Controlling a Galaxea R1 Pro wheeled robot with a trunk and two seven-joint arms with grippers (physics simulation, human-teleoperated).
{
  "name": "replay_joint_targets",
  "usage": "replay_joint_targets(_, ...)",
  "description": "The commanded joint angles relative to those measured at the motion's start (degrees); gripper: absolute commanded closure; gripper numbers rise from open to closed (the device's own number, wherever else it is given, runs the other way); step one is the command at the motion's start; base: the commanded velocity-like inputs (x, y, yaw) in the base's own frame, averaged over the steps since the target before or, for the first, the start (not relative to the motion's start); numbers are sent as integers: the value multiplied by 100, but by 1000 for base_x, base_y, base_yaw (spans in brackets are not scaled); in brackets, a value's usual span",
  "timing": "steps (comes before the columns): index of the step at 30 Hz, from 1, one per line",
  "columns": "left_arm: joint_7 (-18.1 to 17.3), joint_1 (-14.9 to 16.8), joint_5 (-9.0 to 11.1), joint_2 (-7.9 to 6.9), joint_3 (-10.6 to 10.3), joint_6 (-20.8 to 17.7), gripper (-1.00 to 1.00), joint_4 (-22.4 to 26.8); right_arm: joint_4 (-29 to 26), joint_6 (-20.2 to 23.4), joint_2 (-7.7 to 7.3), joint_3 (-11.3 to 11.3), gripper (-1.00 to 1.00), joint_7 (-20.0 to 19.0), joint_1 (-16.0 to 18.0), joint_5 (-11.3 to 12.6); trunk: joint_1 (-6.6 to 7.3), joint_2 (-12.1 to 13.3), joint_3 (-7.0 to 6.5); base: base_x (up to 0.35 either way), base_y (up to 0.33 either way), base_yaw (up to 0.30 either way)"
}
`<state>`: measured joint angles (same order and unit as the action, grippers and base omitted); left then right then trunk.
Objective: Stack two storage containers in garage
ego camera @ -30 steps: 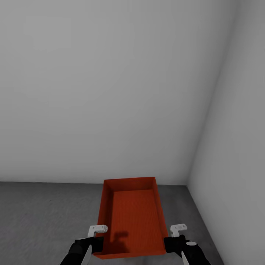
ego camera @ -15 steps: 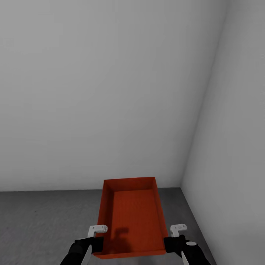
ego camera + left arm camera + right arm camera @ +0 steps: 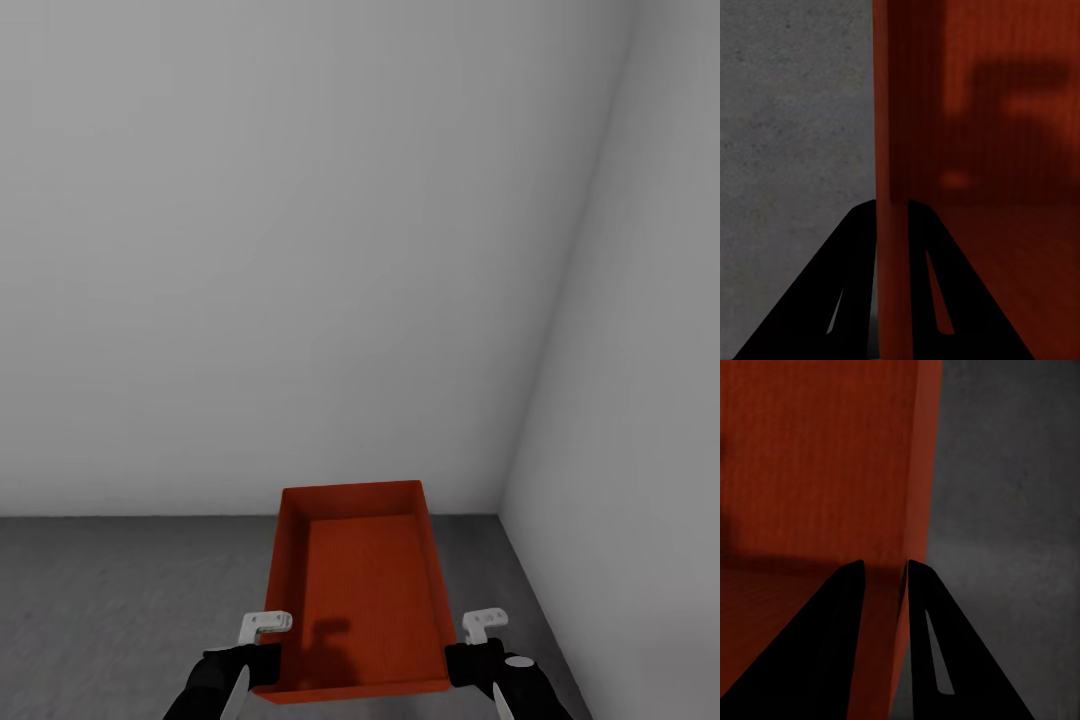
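The right end effector (image 3: 885, 585) has its two black fingers (image 3: 937, 652) straddling the thin side wall of the red-orange storage container (image 3: 817, 457), dark grey concrete floor (image 3: 1012, 510) beyond.

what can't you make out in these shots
- Second container: not in these pictures, so stacking can't be judged.
- Whether the container rests on the floor or hangs above it: its own bottom hides that in the head view.
- Left gripper and right gripper: each straddles a side wall; pad contact is hidden.
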<state>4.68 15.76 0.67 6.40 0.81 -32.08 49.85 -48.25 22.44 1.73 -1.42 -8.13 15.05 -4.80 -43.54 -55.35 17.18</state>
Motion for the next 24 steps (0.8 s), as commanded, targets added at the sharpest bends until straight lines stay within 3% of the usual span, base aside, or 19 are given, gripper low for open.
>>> replay_joint_targets(1,24,6,-146,10,51,193,100,24,-2,41,170,-227,100,-140,-2,75,-3,-5,8,270,0,4)
replay_joint_targets(6,24,6,-146,10,51,193,100,24,-1,41,170,-227,100,-140,-2,75,-3,-5,8,180,0,1)
replay_joint_targets(19,7,6,-137,11,51,190,100,25,-4,41,170,-227,100,-141,-2,75,-3,-5,8,10,0,0)
replay_joint_targets(24,7,6,-137,11,51,191,100,24,-4,41,170,-227,100,-138,-2,75,-113,-206,98,0,0,0)
